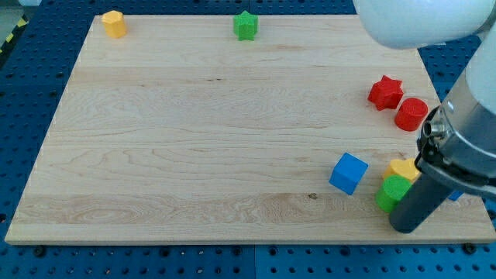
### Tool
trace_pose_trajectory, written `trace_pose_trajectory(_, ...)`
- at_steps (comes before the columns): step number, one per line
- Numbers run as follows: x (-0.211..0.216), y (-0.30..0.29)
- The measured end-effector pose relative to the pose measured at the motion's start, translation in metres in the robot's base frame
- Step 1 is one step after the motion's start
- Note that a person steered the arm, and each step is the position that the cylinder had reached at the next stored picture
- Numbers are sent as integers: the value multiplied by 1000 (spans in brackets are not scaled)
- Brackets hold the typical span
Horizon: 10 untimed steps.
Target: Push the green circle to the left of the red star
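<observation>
Tip: my tip (404, 226) stands on the wooden board (194, 147) near its bottom right corner, close to the bottom edge. It is a plain dark rod with nothing to open or close, and it holds nothing.
Tip contact: the rod presses against the right side of the green block (391, 193); its lower end sits just below and right of that block.
Green block: this is the task's piece, low on the board near the right edge. The rod covers part of it, but its round shape can still be made out.
Yellow block by the rod: a yellow block (403, 168) touches the green block's upper side, partly hidden behind the rod; shape unclear.
Blue cube: a blue cube (348, 173) lies just left of the green block, apart from it.
Red star: the red star (385, 92) sits near the right edge, about halfway up, well above the green block.
Red cylinder: a red cylinder (411, 114) rests just beside the star, on its lower right.
Far blocks: a green star (246, 25) lies at the top edge, middle; a yellow block (114, 23) lies at the top left corner.
Surface: pale wood with visible grain, lying flat.
Surroundings: a blue perforated base (31, 101) shows all round the board.
Containers: none to report.
</observation>
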State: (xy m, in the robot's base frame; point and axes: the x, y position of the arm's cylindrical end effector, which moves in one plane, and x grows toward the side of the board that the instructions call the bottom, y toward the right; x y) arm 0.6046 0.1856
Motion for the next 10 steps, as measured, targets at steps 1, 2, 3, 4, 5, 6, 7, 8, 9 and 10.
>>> trace_pose_trajectory(1, -18, 2)
trace_pose_trajectory(2, -33, 2)
trace_pose_trajectory(3, -50, 2)
trace_pose_trajectory(4, -67, -1)
trace_pose_trajectory(5, -86, -13)
trace_pose_trajectory(6, -93, -32)
trace_pose_trajectory(7, -93, -63)
trace_pose_trajectory(8, -101, -92)
trace_pose_trajectory(9, -108, -112)
trace_pose_trajectory(10, -109, -116)
